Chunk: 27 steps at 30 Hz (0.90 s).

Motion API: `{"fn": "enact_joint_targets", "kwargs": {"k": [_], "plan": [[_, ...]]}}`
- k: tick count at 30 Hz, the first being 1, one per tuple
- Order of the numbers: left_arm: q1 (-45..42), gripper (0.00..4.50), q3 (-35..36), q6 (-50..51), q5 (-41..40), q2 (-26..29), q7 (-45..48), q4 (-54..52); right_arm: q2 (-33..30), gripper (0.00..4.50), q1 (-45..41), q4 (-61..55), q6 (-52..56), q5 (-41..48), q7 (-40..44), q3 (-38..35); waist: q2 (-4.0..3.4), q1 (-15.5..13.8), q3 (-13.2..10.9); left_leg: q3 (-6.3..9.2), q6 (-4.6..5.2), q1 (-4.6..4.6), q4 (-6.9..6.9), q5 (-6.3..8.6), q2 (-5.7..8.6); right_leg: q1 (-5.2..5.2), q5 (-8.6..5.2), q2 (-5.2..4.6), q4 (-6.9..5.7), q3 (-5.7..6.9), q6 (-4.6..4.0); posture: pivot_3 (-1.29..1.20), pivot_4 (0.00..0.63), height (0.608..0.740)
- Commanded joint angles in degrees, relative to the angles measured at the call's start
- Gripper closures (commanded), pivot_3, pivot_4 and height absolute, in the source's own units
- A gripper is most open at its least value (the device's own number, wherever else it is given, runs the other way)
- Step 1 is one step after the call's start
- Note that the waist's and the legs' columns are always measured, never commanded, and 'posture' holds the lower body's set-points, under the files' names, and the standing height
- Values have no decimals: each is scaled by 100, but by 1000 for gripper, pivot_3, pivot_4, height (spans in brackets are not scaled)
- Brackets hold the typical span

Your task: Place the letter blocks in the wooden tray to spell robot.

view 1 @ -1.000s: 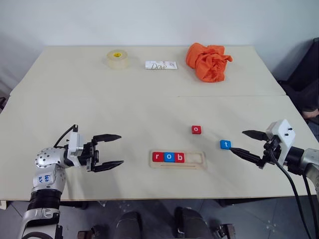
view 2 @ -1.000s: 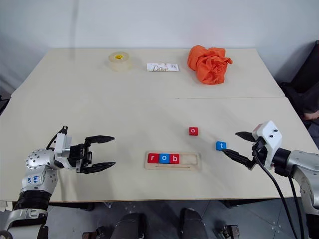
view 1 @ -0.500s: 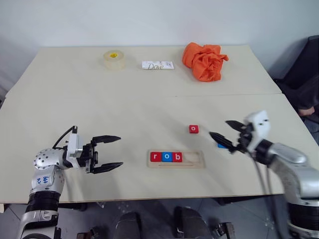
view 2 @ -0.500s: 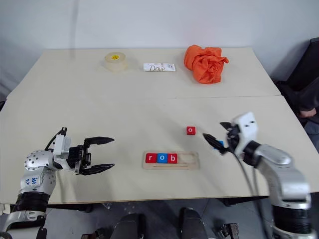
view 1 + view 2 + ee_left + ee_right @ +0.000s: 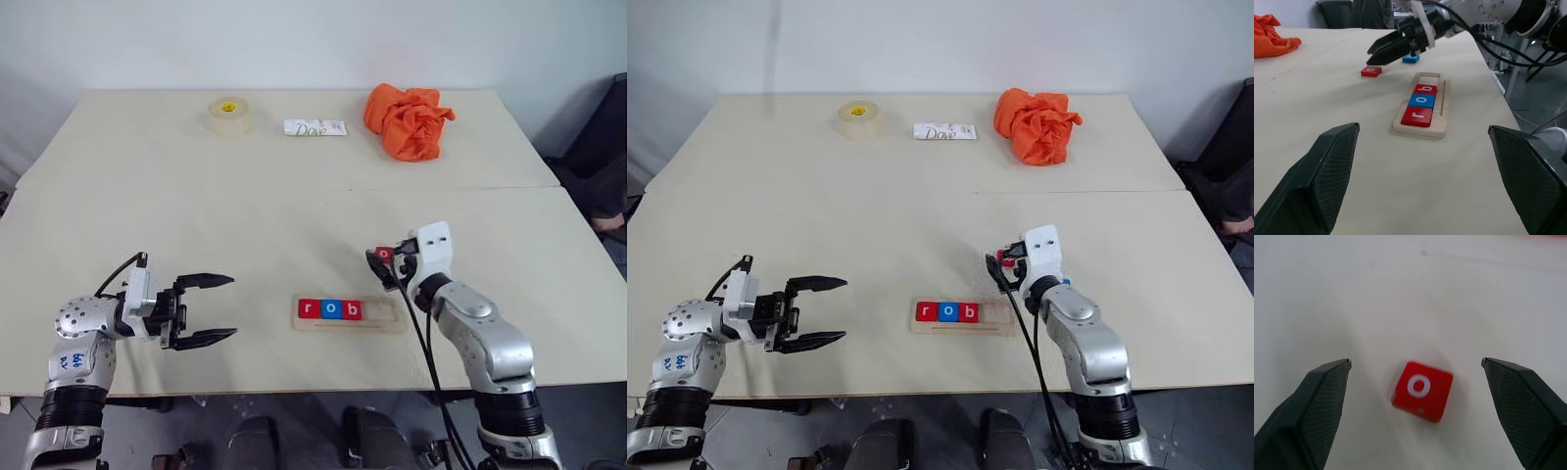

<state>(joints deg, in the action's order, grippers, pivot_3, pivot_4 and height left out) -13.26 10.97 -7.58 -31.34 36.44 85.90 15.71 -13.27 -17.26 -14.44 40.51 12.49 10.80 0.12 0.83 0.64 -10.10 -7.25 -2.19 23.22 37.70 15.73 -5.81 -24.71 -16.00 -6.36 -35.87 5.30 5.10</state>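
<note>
Red o block [image 5: 385, 254] half hidden (behind right fingers [image 5: 375, 262]).

On the table [image 5: 196, 225], the wooden tray [image 5: 387, 318] lies near the front edge, between my two grippers. In its left part sit the r block [image 5: 310, 309], an o block [image 5: 331, 309] and the b block [image 5: 353, 310], side by side. Behind the tray's right end lies the second o block [image 5: 1422, 390], the t block [image 5: 1411, 58] to its right
</note>
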Motion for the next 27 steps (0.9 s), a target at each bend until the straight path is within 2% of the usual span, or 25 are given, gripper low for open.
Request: {"fn": "enact_joint_targets", "kwargs": {"k": [1, 11, 15, 21, 27], "plan": [[11, 0, 102, 64, -143, 82, 35, -241, 178, 25, -95, 157, -152, -259, -318, 64, 0, 19, 0, 0, 0, 0, -1, 0, 0, 0, 0, 0, 0, 0, 0, 0, 150, 740], [45, 0, 101, 181, -128, 69, 20, -372, 545, 25, -207, 565, -233, -485, -524, 204, 0, 128, 0, 0, -1, -2, -10, -1, -1, -1, -1, 2, 1, 0, -1, 0, 150, 740], [51, 0, 111, 175, -125, 59, 19, -370, 681, 907, -265, 687, -225, -579, -697, 179, 2, 130, 1, 0, -2, -3, -9, -1, -2, 0, -1, 1, 0, 0, -1, 0, 150, 740], [54, 0, 99, 145, -116, 26, 7, -361, 761, 2951, -294, 663, -241, -638, -680, 251, 2, 128, 1, 1, -2, -3, -11, -1, -1, 0, -1, 1, 1, 0, -2, 0, 150, 740], [-123, 0, 1, 90, -76, -34, 135, -110, 486, 3036, -522, 100, 44, -533, -482, 48, 0, 123, 0, 0, -1, -2, -12, -2, -1, -3, -1, 1, 1, -1, -2, 0, 150, 740]]}}
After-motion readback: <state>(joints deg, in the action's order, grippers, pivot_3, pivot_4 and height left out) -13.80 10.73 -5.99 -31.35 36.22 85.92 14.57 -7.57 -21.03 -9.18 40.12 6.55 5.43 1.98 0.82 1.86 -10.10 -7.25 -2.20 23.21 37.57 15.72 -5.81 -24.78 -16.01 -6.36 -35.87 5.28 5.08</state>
